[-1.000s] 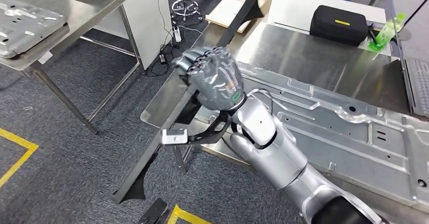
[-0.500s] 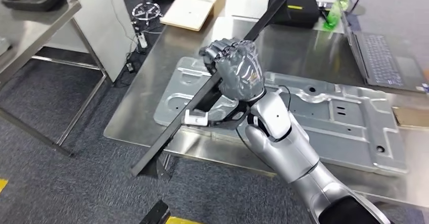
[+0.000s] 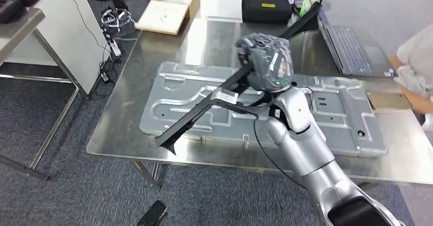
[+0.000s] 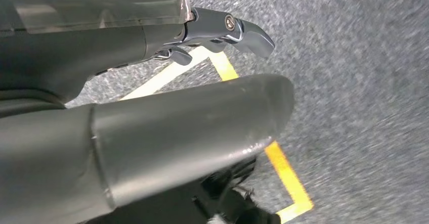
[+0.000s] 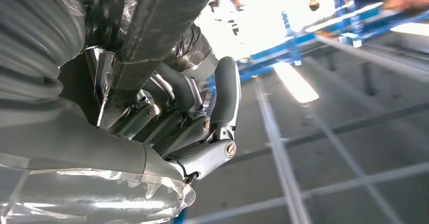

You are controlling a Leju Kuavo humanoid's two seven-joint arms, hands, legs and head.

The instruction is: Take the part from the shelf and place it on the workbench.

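Already off the shelf, the long black part (image 3: 204,108) — gripped by the right hand (image 3: 265,65) — hangs over the workbench (image 3: 122,134), pointing toward seven o'clock, not yet set down.

Metal panel (image 3: 327,119) lies on workbench (image 3: 122,129) (case (image 3: 265,7) behind, laptop (image 3: 350,50) right).
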